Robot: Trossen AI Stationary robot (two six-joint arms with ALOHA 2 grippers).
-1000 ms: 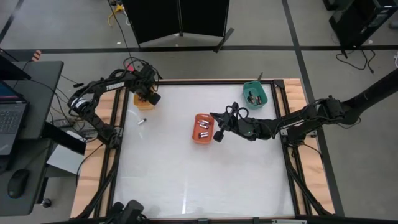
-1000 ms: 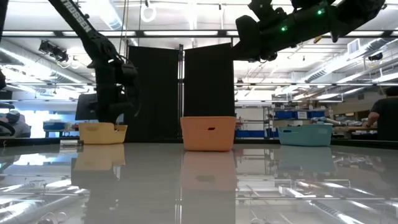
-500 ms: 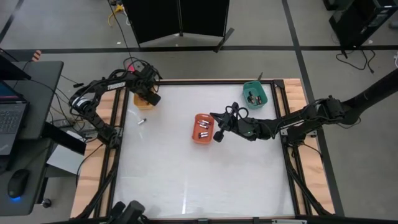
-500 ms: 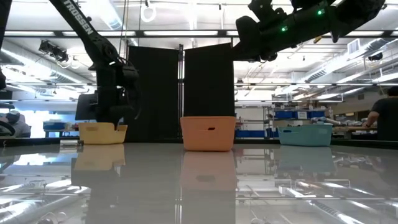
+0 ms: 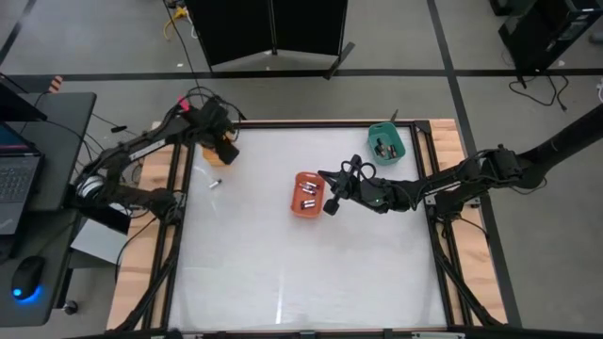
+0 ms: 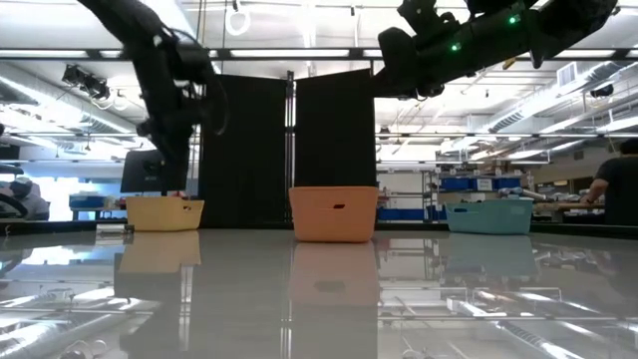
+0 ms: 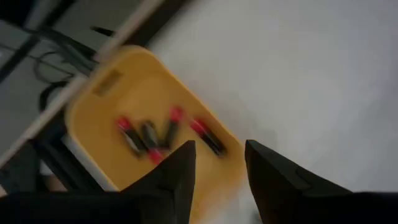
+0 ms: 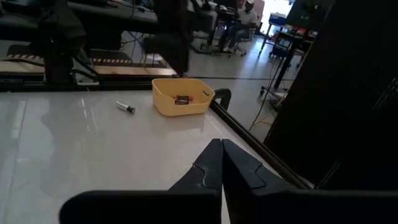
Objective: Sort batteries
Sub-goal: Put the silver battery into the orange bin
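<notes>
The left gripper [image 7: 217, 171] is held with its fingers spread and empty just above the yellow tray [image 7: 109, 102], where four red-tipped batteries [image 7: 165, 134] lie beyond the fingertips. One loose battery [image 5: 214, 184] is left on the white table [image 5: 283, 273] near that tray. Farther off, the right gripper [image 8: 221, 162], fingers pressed together, is poised beside the orange tray [image 5: 305, 195] holding more cells, with the teal tray [image 5: 386, 143] behind it.

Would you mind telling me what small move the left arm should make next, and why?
Probably swing the left gripper, open and empty above the yellow tray, toward the loose battery on the table beside that tray; it looks like the only cell left unsorted.
</notes>
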